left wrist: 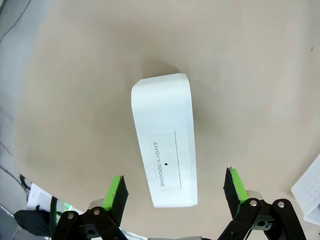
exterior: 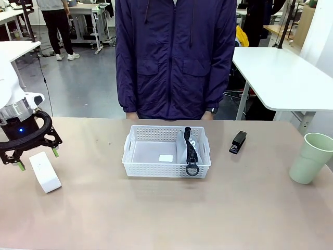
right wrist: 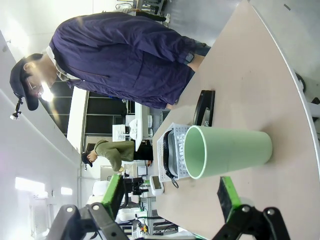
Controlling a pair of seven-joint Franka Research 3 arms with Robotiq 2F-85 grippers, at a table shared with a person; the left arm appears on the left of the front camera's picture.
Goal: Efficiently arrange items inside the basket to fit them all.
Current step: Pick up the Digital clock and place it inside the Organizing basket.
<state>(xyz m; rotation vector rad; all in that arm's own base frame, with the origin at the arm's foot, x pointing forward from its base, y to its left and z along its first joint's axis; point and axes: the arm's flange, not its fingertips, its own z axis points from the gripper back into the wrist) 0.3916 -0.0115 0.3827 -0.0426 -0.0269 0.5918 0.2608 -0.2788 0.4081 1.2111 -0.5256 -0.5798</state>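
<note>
Block (left wrist: 163, 145), white with rounded corners, reads "SNOOZE·LIGHT"; my left gripper (left wrist: 174, 189) and right gripper (right wrist: 172, 189) stand wide open, empty.

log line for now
left claw open above white alarm clock | right claw open facing paper cup | grey pouch in basket | stapler on table

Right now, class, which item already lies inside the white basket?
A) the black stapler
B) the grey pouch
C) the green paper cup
B: the grey pouch lies in the basket, while the stapler and the cup stand on the table outside it.
</note>
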